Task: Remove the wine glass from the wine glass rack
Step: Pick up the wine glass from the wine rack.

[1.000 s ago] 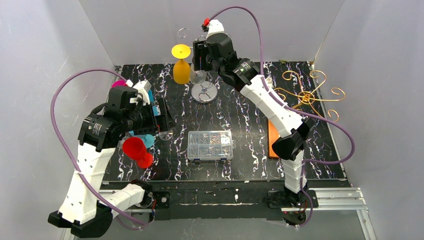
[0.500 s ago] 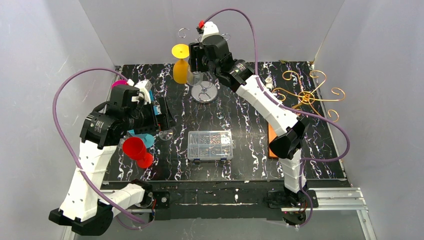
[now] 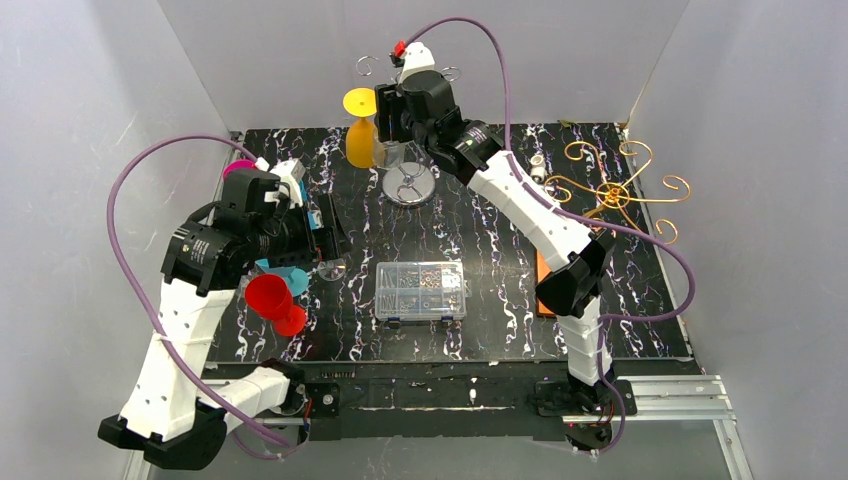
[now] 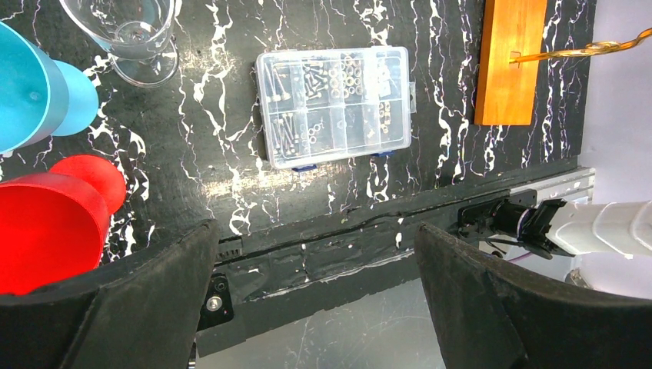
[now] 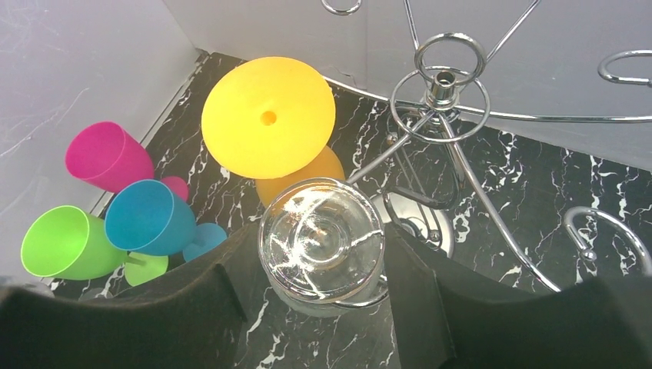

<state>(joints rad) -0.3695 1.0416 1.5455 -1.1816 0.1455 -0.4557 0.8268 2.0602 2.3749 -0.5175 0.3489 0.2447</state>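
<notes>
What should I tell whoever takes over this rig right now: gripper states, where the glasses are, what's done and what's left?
Left gripper: open, empty, above the table's left side.
Right gripper: at the rack, fingers either side of the clear wine glass; whether it is gripped cannot be told.
That glass hangs upside down on the rack, beside a yellow glass, also hanging.
Another clear glass stands upright on the table.
Done: right arm positioned at the glass.
Left: confirm the grip, free the glass from the rack, set it on the table.
</notes>
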